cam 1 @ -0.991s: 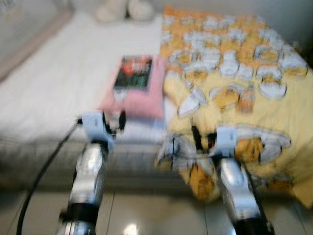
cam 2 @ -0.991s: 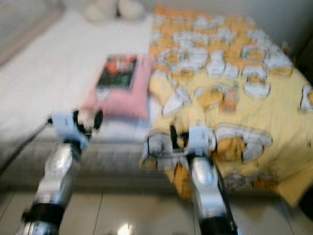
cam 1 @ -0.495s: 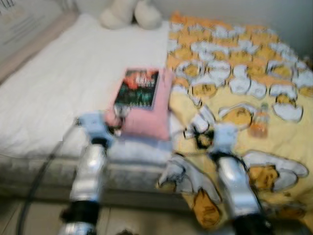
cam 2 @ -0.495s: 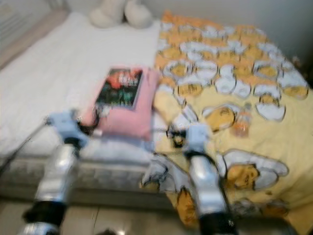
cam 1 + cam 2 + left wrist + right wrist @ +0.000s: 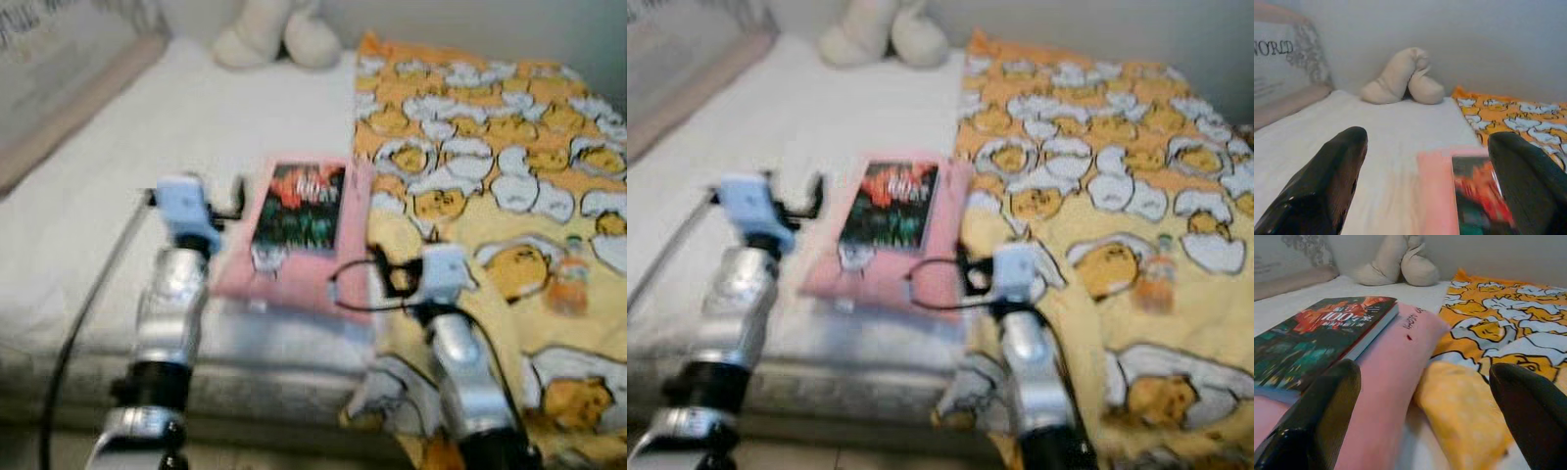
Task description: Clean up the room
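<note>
A dark book (image 5: 299, 206) lies on a pink pillow (image 5: 294, 284) on the white bed (image 5: 118, 166). A small orange bottle (image 5: 566, 277) lies on the yellow patterned blanket (image 5: 490, 147) at the right. My left gripper (image 5: 193, 194) hovers over the mattress just left of the pillow, and its fingers (image 5: 1347, 152) stand wide open with nothing between them. At the pillow's near right corner, where it meets the blanket, my right gripper (image 5: 390, 277) is also open and empty. The book (image 5: 1317, 333) and the pillow (image 5: 1396, 352) lie close ahead of it.
A cream plush toy (image 5: 279, 34) sits at the head of the bed against the wall. A printed cushion (image 5: 1278, 63) leans along the bed's left side. A black cable (image 5: 88, 313) hangs from the left arm. The pictures are blurred.
The camera has come closer to the bed and the whole picture has shifted. Both arms have reached forward from the bed's front edge to either side of the pillow.
</note>
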`<state>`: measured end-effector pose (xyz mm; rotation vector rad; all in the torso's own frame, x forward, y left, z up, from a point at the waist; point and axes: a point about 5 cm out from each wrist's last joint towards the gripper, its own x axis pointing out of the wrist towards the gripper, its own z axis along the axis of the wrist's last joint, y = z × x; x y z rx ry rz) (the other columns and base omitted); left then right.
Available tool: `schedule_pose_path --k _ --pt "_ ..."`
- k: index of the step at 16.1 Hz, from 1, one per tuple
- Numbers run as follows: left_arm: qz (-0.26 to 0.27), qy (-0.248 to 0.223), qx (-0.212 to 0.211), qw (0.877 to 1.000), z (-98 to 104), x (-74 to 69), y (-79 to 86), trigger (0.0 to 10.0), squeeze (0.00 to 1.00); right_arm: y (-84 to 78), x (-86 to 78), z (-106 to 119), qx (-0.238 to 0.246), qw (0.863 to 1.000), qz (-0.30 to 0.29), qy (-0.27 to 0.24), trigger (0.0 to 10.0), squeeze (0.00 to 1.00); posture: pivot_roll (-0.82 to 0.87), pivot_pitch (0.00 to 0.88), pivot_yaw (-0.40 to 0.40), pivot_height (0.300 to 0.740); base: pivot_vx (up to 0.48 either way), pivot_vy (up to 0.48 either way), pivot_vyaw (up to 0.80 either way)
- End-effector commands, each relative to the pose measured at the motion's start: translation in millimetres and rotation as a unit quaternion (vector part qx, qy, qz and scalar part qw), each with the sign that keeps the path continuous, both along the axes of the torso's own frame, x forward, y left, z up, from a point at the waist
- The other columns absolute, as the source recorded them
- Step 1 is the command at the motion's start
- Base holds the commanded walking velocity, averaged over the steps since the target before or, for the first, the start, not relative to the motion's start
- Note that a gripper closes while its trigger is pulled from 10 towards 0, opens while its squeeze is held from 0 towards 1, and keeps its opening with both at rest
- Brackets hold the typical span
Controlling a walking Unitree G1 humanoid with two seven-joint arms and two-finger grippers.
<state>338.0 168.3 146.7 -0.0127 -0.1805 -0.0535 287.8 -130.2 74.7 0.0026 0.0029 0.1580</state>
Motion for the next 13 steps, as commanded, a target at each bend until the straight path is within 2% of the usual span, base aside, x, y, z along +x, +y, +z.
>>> schedule_pose_path --k 1,3,4,5,6,7,9,13 --pt "-0.025 0.005 -0.002 1.0 7.1 8.5 -14.9 10.0 0.0 -13.6 -1.0 3.1 -0.008 1.0 -0.018 -0.009 10.0 0.0 -0.01 0.0 0.019 0.74 0.469 0.0 0.0" --pt "-0.073 0.041 0.023 0.996 15.0 23.8 -28.5 10.0 0.0 -20.3 -3.8 5.8 -0.005 0.999 -0.039 -0.018 10.0 0.0 -0.02 0.0 0.031 0.74 0.0 0.0 0.0" --pt "-0.092 0.071 0.009 0.993 11.1 26.8 -31.8 10.0 0.0 -24.9 -5.4 11.3 -0.005 0.998 -0.051 -0.033 10.0 0.0 -0.03 0.0 0.035 0.74 0.0 0.0 0.0" --pt "-0.109 0.109 -0.02 0.988 3.6 29.1 -33.8 10.0 0.0 -29.9 -8.2 16.9 -0.003 0.998 -0.052 -0.045 10.0 0.0 -0.03 0.0 0.039 0.74 0.0 0.0 0.0" --pt "-0.116 0.145 -0.012 0.983 -7.4 29.2 -33.4 10.0 0.0 -33.3 -12.0 18.6 -0.006 0.998 -0.046 -0.047 10.0 0.0 -0.05 0.0 0.044 0.74 0.0 0.0 0.0" --pt "-0.116 0.167 0.021 0.979 -17.2 27.8 -31.8 10.0 0.0 -37.1 -15.3 17.1 -0.011 0.998 -0.048 -0.044 10.0 0.0 -0.06 0.0 0.044 0.74 0.0 0.0 0.0" --pt "-0.131 0.207 -0.01 0.97 -29.7 27.2 -33.6 10.0 0.0 -40.9 -18.5 12.0 -0.011 0.998 -0.058 -0.03 10.0 0.0 -0.07 0.0 0.045 0.74 0.0 0.0 0.0" --pt "-0.156 0.205 -0.037 0.966 -27.1 31.2 -35.9 10.0 0.0 -36.0 -22.1 12.4 -0.01 0.998 -0.052 -0.026 10.0 0.0 -0.09 0.0 0.05 0.74 0.0 0.0 0.0"
